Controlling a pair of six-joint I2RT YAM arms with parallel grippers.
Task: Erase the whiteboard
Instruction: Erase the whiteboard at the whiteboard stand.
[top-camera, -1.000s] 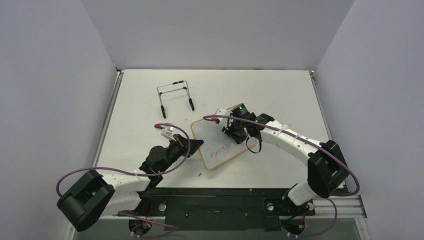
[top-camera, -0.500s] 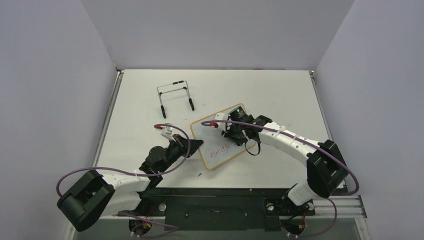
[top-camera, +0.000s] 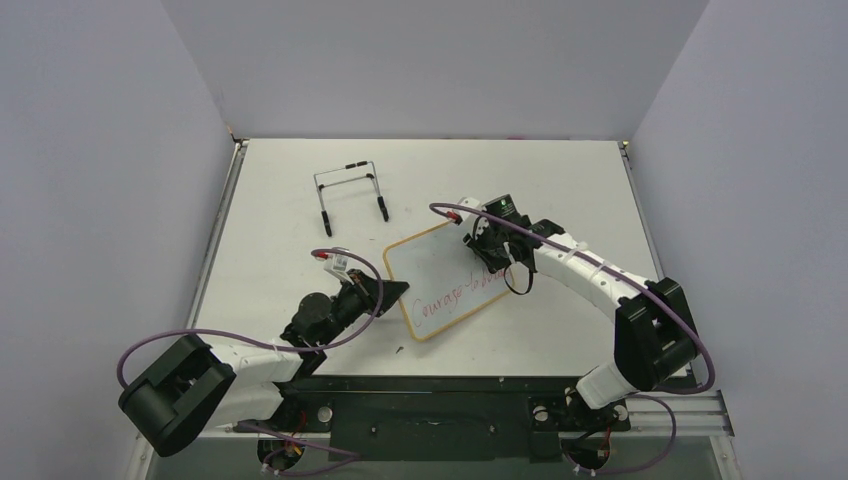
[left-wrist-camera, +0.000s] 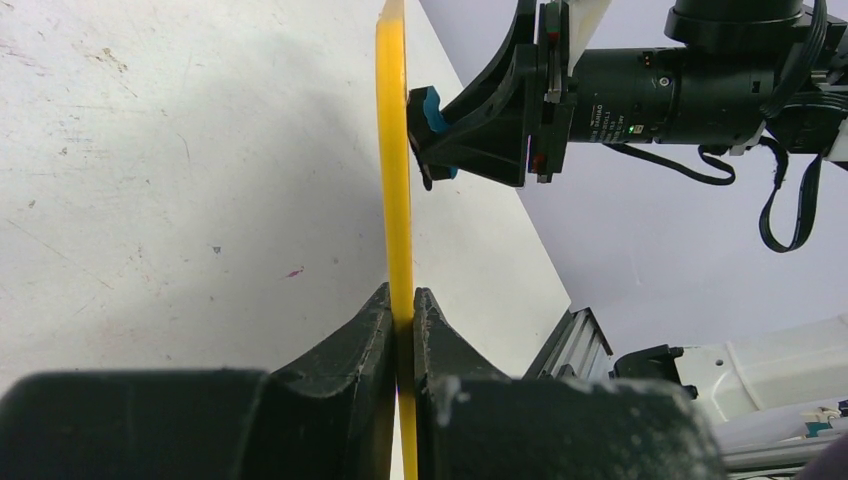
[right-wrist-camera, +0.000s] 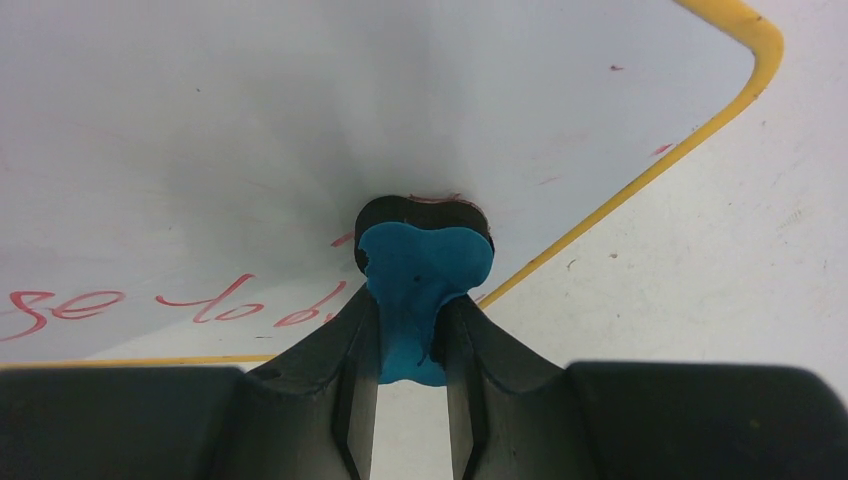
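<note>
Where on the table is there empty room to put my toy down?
The table is bare in the far right corner, beyond the whiteboard, and along the left edge beside the wire stand. It's crowded in the middle: left fingers clamp the whiteboard, right fingers press the blue eraser on it.

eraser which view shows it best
Right wrist: the blue eraser sits centre frame, clamped in the right tool, pressed on the board. Left wrist shows a blue sliver; top view hides it.

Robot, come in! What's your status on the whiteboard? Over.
Left gripper shut on whiteboard frame. Right gripper shut on blue eraser, pressed to the board. Red writing left along its near edge. Wire stand sits apart, nothing blocking.
</note>
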